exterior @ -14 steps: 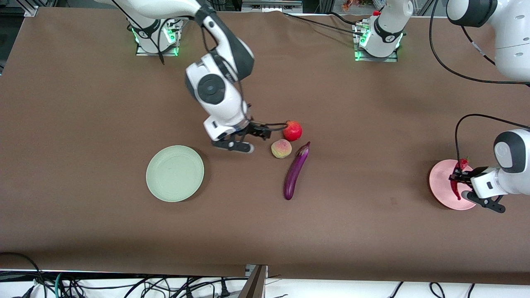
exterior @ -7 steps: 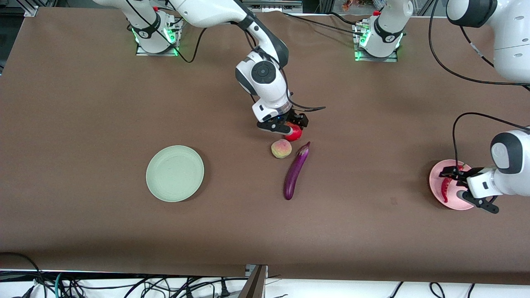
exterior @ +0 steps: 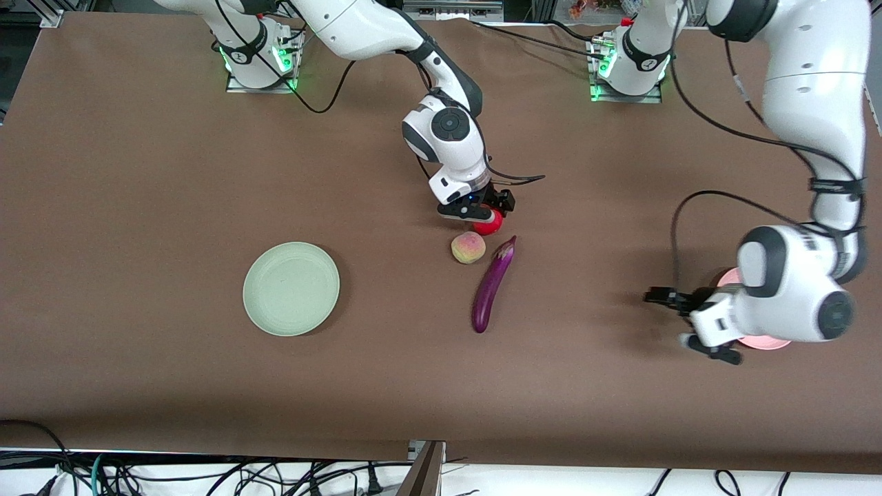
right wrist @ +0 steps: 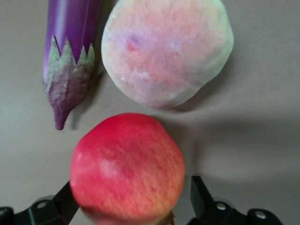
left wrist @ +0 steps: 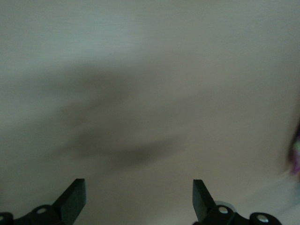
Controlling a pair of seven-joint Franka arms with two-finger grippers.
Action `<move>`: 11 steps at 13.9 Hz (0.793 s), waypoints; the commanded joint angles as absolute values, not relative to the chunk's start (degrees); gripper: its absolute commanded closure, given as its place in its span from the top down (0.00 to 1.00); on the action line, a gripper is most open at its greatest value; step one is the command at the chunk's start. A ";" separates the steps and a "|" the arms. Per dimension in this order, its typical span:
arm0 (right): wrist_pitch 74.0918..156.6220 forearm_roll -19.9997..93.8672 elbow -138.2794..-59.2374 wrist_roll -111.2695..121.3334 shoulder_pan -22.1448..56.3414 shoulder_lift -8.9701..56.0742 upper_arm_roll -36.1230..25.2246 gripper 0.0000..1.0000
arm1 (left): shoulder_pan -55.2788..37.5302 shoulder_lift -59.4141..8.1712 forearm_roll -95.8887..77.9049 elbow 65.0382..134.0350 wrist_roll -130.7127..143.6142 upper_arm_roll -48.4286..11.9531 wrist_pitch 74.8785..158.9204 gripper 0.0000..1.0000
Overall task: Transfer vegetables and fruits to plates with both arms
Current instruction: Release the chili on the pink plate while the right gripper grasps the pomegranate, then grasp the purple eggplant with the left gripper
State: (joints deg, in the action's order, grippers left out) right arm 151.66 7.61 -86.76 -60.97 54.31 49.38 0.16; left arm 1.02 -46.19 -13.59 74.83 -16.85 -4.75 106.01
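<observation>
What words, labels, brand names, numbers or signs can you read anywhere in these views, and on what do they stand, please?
None can be read.
The green plate, red fruit, peach and eggplant bear no print.
No marking shows on the left gripper or right gripper, both open.

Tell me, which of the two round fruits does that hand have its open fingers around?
The red fruit, sitting between the right hand's open fingers. The yellowish-pink peach lies free beside it, nearer the front camera.
</observation>
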 commanded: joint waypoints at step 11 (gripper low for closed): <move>148.80 6.24 -85.43 -62.22 55.89 47.28 -1.85 0.78 | -24.24 -51.23 -16.97 74.26 25.66 -3.69 121.63 1.00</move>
